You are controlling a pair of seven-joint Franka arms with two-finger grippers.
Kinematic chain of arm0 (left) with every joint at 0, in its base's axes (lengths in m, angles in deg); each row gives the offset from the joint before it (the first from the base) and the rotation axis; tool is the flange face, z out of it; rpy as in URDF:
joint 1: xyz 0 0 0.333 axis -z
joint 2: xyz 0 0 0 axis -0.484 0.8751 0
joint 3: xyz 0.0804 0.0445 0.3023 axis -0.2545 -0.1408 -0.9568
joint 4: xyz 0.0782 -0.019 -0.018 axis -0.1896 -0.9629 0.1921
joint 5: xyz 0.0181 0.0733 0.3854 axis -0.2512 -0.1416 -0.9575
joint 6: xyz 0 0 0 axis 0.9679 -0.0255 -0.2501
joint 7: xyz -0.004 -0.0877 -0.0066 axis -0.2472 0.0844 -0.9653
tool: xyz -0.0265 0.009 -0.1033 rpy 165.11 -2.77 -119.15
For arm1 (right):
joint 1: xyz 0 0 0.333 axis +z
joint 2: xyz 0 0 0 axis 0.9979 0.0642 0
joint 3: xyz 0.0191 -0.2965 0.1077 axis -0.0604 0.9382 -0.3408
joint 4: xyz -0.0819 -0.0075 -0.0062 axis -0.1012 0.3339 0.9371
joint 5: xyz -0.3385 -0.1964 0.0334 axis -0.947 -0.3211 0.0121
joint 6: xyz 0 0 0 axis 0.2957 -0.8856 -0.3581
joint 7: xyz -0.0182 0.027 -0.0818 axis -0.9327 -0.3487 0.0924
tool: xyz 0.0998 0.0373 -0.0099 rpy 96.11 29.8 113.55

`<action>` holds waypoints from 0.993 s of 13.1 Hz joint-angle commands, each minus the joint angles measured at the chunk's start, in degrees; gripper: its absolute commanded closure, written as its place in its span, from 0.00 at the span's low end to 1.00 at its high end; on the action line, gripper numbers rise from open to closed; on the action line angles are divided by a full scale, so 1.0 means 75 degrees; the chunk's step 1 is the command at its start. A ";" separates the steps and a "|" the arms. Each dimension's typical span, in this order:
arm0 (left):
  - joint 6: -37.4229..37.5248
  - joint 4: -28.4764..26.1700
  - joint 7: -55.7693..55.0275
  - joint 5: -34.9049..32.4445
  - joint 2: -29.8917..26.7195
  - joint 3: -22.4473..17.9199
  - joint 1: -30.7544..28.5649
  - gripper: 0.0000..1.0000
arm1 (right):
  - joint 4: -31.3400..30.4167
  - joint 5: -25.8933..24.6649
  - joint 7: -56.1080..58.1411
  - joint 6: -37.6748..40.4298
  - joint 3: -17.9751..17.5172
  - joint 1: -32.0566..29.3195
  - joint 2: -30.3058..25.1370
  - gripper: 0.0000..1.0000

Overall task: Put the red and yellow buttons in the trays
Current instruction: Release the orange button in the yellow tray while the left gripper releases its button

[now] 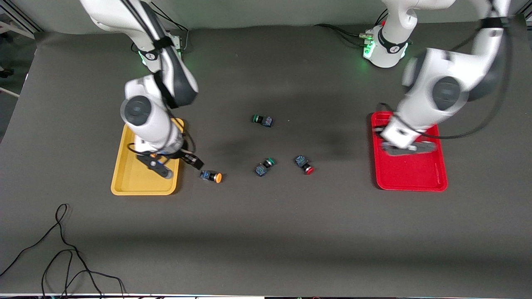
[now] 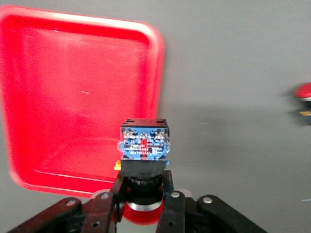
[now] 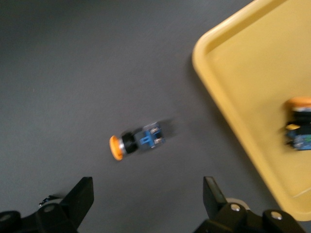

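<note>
From the front we cannot see what the left gripper [image 1: 409,146] carries over the shallow red plastic tray [image 1: 415,180], but the left wrist view settles it: the left gripper [image 2: 143,206] is clamped on a red-capped push-button switch with a dark body and blue terminal face [image 2: 144,145], held above the tray's rim [image 2: 155,63], with a second red cap [image 2: 303,91] at the edge of that picture. The front view shows that one as a red-capped switch [image 1: 304,164] lying on the grey table [image 1: 266,232], between the trays. The right gripper [image 1: 160,166] hangs over the shallow yellow plastic tray [image 1: 129,182] with its fingers spread wide and nothing between them, which the right wrist view [image 3: 146,199] confirms. Only that wrist view shows an orange-yellow-capped switch [image 3: 299,124] resting inside the yellow tray [image 3: 228,63]. Another orange-capped switch [image 1: 212,176] lies on the table just beside the yellow tray. Two green-capped switches [image 1: 262,120] [image 1: 264,166] lie near mid-table.
</note>
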 commanded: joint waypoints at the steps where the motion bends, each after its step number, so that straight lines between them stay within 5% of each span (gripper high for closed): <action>1: -0.1107 -0.0823 0.1209 -0.0265 0.0064 0.0141 -0.0865 0.89 | 0.0765 0.0111 -0.0027 -0.0001 -0.0294 -0.0037 0.1027 0.00; 6: -0.3912 -0.1903 0.1294 -0.0359 0.1295 0.0141 -0.0973 0.85 | 0.0838 0.0064 0.1214 -0.0598 -0.0317 -0.0084 0.1803 0.00; 7: -0.3903 -0.1881 0.1317 -0.0359 0.1366 0.0141 -0.0985 0.60 | 0.0826 0.0087 0.1227 -0.0866 -0.0317 -0.0084 0.1931 0.00; 8: -0.3810 -0.1812 0.1306 -0.0359 0.1355 0.0141 -0.0996 0.03 | 0.0837 0.0145 0.1228 -0.1147 -0.0317 -0.0072 0.2083 0.00; 10: -0.3600 -0.1624 0.1236 -0.0359 0.1145 0.0141 -0.1008 0.00 | 0.0837 0.0157 0.1239 -0.1512 -0.0422 -0.0072 0.2190 0.00; 13: -0.1392 -0.0328 0.1108 -0.0347 0.0781 0.0188 -0.0938 0.00 | 0.0768 0.0169 0.1555 -0.1619 -0.0434 -0.0131 0.2307 0.00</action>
